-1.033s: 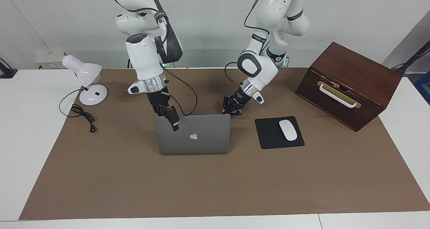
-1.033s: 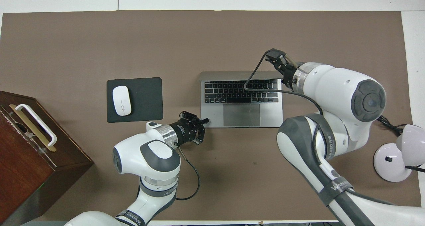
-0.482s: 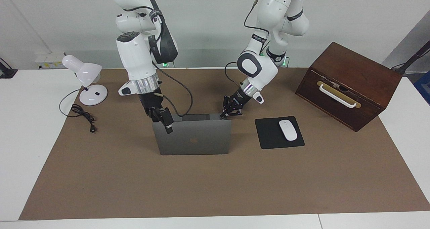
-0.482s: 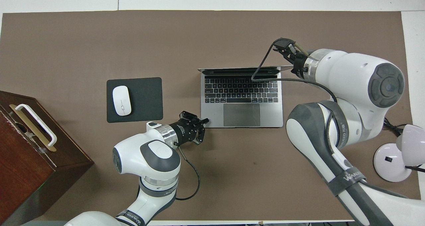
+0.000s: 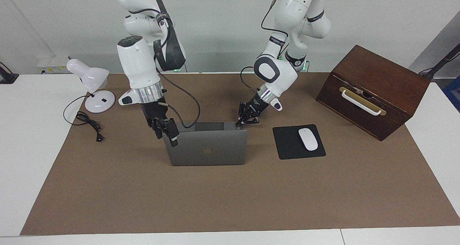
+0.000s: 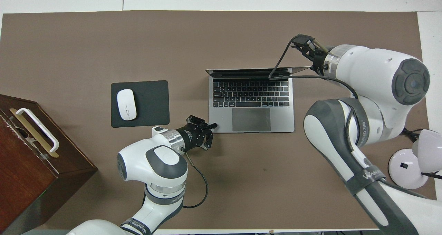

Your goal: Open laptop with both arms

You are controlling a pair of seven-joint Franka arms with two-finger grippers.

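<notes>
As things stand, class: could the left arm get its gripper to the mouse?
Probably yes. The left gripper rests at the laptop base's corner nearest the mouse pad. The mouse lies uncovered on the pad, with only bare mat between.

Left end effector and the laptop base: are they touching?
Touching. In the overhead view the left end effector has its tips on the corner of the laptop base nearest the robots, no gap showing; the facing view agrees.
</notes>
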